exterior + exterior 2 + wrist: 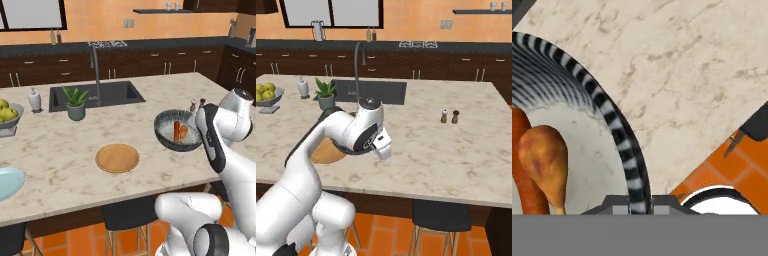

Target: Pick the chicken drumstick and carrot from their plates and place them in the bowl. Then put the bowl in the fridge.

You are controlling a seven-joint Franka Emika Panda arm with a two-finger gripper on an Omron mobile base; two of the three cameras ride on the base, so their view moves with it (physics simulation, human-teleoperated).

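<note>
The dark bowl (170, 134) is held in the air above the island counter, right of the middle. Inside it lie the orange carrot (176, 131) and the golden-brown chicken drumstick (183, 132), side by side. In the hand view the carrot (523, 165) and the drumstick (544, 159) rest on the bowl's pale inside, left of its striped rim (614, 125). My gripper (640, 204) straddles that rim at the bowl's near right edge, with its fingers pressed to both sides. The tan wooden plate (117, 158) and the light blue plate (7, 182) carry nothing. My arm hides most of the bowl in the right base view.
Two small shakers (197, 104) stand just behind the bowl. A potted plant (76, 102) and a sink (115, 94) with a tall tap are at the back. A grey footed fruit bowl (7, 116) sits far left. Stools stand under the island's near edge (75, 207).
</note>
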